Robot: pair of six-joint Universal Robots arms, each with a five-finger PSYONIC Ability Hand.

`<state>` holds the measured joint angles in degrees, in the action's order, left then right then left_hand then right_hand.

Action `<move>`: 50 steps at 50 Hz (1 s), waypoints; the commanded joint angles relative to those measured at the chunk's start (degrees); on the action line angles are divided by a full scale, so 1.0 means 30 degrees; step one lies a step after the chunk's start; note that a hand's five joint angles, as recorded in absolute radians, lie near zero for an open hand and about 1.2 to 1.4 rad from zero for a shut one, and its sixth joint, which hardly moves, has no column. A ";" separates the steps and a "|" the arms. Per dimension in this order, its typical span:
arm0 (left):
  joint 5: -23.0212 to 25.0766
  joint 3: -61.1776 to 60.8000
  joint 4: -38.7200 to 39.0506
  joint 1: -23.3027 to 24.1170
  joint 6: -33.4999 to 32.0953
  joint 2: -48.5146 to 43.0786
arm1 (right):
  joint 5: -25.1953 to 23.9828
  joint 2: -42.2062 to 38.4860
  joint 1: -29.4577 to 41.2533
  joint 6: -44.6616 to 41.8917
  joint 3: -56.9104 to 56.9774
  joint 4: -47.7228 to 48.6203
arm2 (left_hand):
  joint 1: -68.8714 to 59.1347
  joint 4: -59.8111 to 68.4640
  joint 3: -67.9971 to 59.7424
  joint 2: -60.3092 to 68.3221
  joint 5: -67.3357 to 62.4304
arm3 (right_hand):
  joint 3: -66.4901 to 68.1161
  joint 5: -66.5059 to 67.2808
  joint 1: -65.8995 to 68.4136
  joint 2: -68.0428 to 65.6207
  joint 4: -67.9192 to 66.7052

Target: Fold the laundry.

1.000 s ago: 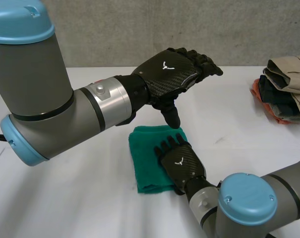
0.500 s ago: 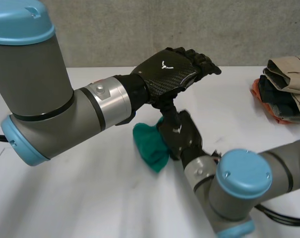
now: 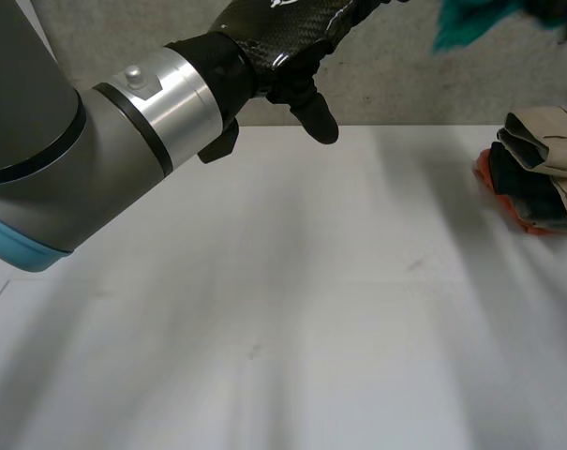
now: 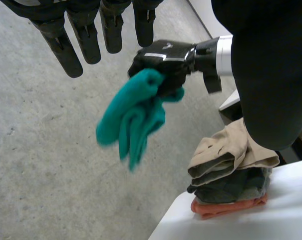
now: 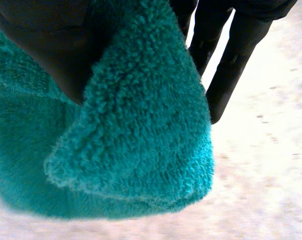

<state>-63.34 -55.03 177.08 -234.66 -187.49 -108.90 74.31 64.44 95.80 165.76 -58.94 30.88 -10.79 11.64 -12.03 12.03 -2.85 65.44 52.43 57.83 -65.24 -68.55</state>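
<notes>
- Closest to my head camera, the left arm (image 3: 96, 141) comes in from 9 o'clock and slants up toward 12, ending in the left hand (image 3: 288, 28) high above the table (image 3: 292, 309).
- On its own wrist camera, that hand's fingers (image 4: 63, 42) hang straight and slightly spread, touching and holding nothing. In the head view the thumb (image 3: 316, 117) points down toward the tabletop, well clear of it.
- Further out, at 3 o'clock in the head view, a pile of folded clothes (image 3: 541, 173) sits at the table's edge: beige on top, dark layers under it, orange-red at the bottom.
- Nearer than the pile, at about 1 o'clock and raised well off the table, the right hand (image 4: 163, 55) is clamped on the green towel (image 4: 133, 117).
- The towel is bunched into loose folds that dangle below the hand in the air, higher than the pile but not over it.
- On the right wrist camera I see fluffy terry cloth pinned under the thumb, with the fingers (image 5: 230, 65) reaching out straight just past its edge.
</notes>
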 commanded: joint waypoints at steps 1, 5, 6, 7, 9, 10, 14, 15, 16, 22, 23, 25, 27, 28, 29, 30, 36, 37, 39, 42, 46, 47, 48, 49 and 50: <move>0.0109 -0.0524 0.0065 -0.0032 0.0037 0.0031 | -0.3089 -0.2459 -0.4773 0.2021 0.1655 0.0076 | 0.0134 -0.0420 0.0549 -0.0548 0.0823 | 0.4854 0.5857 0.7391 -0.4921 -0.3816; 0.0109 -0.0817 0.0095 -0.0003 0.0008 -0.0115 | -0.4583 -0.5242 -0.6123 0.2051 0.2857 0.0018 | 0.0079 -0.0364 0.0494 -0.0492 0.0768 | 0.4854 0.5857 0.7391 -0.4921 -0.3816; 0.0109 -0.0875 0.0095 0.0026 0.0037 -0.0145 | -0.5108 -0.6292 -0.6414 0.2051 0.3032 0.0047 | 0.0134 -0.0419 0.0549 -0.0547 0.0823 | 0.4854 0.5857 0.7391 -0.4921 -0.3816; 0.0109 -0.0992 0.0095 0.0027 0.0008 -0.0203 | -0.5374 -0.6796 -0.6562 0.2051 0.3034 0.0018 | 0.0079 -0.0364 0.0494 -0.0492 0.0768 | 0.4854 0.5857 0.7391 -0.4921 -0.3816; 0.0109 -0.1139 0.0095 0.0056 0.0008 -0.0233 | -0.5814 -0.7617 -0.6826 0.1993 0.3005 -0.0187 | 0.0134 -0.0419 0.0549 -0.0547 0.0822 | 0.4854 0.5857 0.7391 -0.4921 -0.3816; 0.0109 -0.1227 0.0095 0.0056 0.0008 -0.0262 | -0.6222 -0.8172 -0.7175 0.1964 0.2744 -0.0216 | 0.0134 -0.0419 0.0549 -0.0548 0.0823 | 0.4854 0.5857 0.7391 -0.4921 -0.3816; 0.0138 -0.1520 0.0124 0.0085 -0.0021 -0.0379 | -0.7248 -0.8530 -0.8376 0.1294 0.1138 0.0045 | 0.0079 -0.0364 0.0494 -0.0492 0.0768 | 0.2366 0.3369 0.4903 -0.2433 -0.1328; 0.0138 -0.1550 0.0124 0.0085 -0.0021 -0.0408 | -0.7339 -0.8471 -0.8525 0.1028 0.0840 0.0076 | 0.0078 -0.0363 0.0493 -0.0492 0.0767 | 0.1906 0.2910 0.4444 -0.1974 -0.0869; 0.0138 -0.1550 0.0124 0.0085 -0.0021 -0.0438 | -0.7369 -0.8326 -0.8701 0.0736 0.0576 0.0105 | 0.0078 -0.0363 0.0493 -0.0492 0.0767 | 0.1458 0.2461 0.3995 -0.1525 -0.0420; 0.0138 -0.1521 0.0124 0.0114 -0.0021 -0.0380 | -0.7224 -0.6571 -0.9230 0.0204 -0.0218 0.0106 | 0.0078 -0.0363 0.0493 -0.0492 0.0767 | -1.7519 -1.6516 -1.4981 1.7452 1.8557; 0.0138 -0.1492 0.0124 0.0114 -0.0021 -0.0350 | -0.7194 -0.6305 -0.9201 0.0292 -0.0218 0.0048 | 0.0078 -0.0363 0.0493 -0.0492 0.0767 | -1.8480 -1.7476 -1.5942 1.8413 1.9517; 0.0138 -0.1462 0.0124 0.0085 0.0008 -0.0321 | -0.7106 -0.5895 -0.9171 0.0468 -0.0247 -0.0099 | 0.0078 -0.0363 0.0493 -0.0492 0.0767 | -1.8480 -1.7476 -1.5942 1.8413 1.9517; 0.0138 -0.1462 0.0124 0.0114 0.0008 -0.0233 | -0.7018 -0.5075 -0.9171 0.0703 -0.0480 -0.0450 | 0.0078 -0.0363 0.0493 -0.0492 0.0767 | -1.8480 -1.7476 -1.5942 1.8413 1.9517; 0.0138 -0.1462 0.0124 0.0143 0.0008 -0.0204 | -0.6960 -0.4782 -0.9200 0.0790 -0.0568 -0.0683 | 0.0078 -0.0363 0.0493 -0.0492 0.0767 | -1.8480 -1.7476 -1.5942 1.8413 1.9517; 0.0138 -0.1491 0.0124 0.0144 0.0008 -0.0174 | -0.6756 -0.4228 -0.9229 0.1081 -0.0772 -0.1324 | 0.0078 -0.0363 0.0493 -0.0492 0.0767 | -1.8480 -1.7476 -1.5942 1.8413 1.9517; 0.0138 -0.1491 0.0124 0.0173 0.0037 -0.0116 | -0.6667 -0.3933 -0.9230 0.1200 -0.0861 -0.1765 | 0.0078 -0.0363 0.0493 -0.0492 0.0767 | -1.8480 -1.7476 -1.5942 1.8413 1.9517; 0.0079 -0.1579 0.0095 0.0378 0.0096 0.0118 | -0.5147 -0.1765 -0.9318 0.1144 -0.1915 -0.5514 | 0.0134 -0.0420 0.0549 -0.0548 0.0823 | -1.8480 -1.7476 -1.5942 1.8413 1.9517; 0.0079 -0.1608 0.0095 0.0407 0.0096 0.0148 | -0.4128 -0.1066 -0.9347 0.0969 -0.2265 -0.6622 | 0.0134 -0.0420 0.0549 -0.0548 0.0823 | -1.8480 -1.7476 -1.5942 1.8413 1.9517; 0.0050 -0.1638 0.0095 0.0495 0.0125 0.0177 | -0.2660 -0.0359 -0.9463 0.0530 -0.2648 -0.7682 | 0.0190 -0.0476 0.0605 -0.0604 0.0879 | -1.8480 -1.7476 -1.5942 1.8413 1.9517; 0.0050 -0.1667 0.0095 0.0554 0.0125 0.0206 | 0.0854 0.0784 -1.0253 -0.1253 -0.3409 -0.9149 | 0.0190 -0.0476 0.0605 -0.0604 0.0879 | -1.8480 -1.7476 -1.5942 1.8413 1.9517; 0.0050 -0.1667 0.0066 0.0583 0.0155 0.0265 | 0.4169 0.1402 -1.1045 -0.4740 -0.3968 -0.9067 | 0.0190 -0.0476 0.0605 -0.0604 0.0879 | -1.8480 -1.7476 -1.5942 1.8413 1.9517; 0.0050 -0.1667 0.0066 0.0583 0.0155 0.0294 | 0.4464 0.1460 -1.1075 -0.5297 -0.3997 -0.8774 | 0.0190 -0.0476 0.0605 -0.0604 0.0879 | -1.8480 -1.7476 -1.5942 1.8413 1.9517; 0.0050 -0.1638 0.0095 0.0583 0.0155 0.0324 | 0.4583 0.1548 -1.1075 -0.5708 -0.3997 -0.8307 | 0.0190 -0.0476 0.0605 -0.0604 0.0879 | -1.8480 -1.7476 -1.5942 1.8413 1.9517; 0.0021 -0.1551 0.0124 0.0583 0.0155 0.0411 | 0.4613 0.2013 -1.0959 -0.5945 -0.4084 -0.7259 | 0.0246 -0.0531 0.0661 -0.0659 0.0935 | -1.8480 -1.7476 -1.5942 1.8413 1.9517; 0.0021 -0.1463 0.0182 0.0583 0.0155 0.0499 | 0.4526 0.2395 -1.0900 -0.5860 -0.4143 -0.6697 | 0.0246 -0.0532 0.0661 -0.0660 0.0935 | -1.8480 -1.7476 -1.5942 1.8413 1.9517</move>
<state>-63.21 -60.00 177.31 -232.93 -187.05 -108.11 82.37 68.16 63.83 155.67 -70.18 3.83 -10.79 11.64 -12.03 12.03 -2.85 11.92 2.70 12.97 -12.15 -11.94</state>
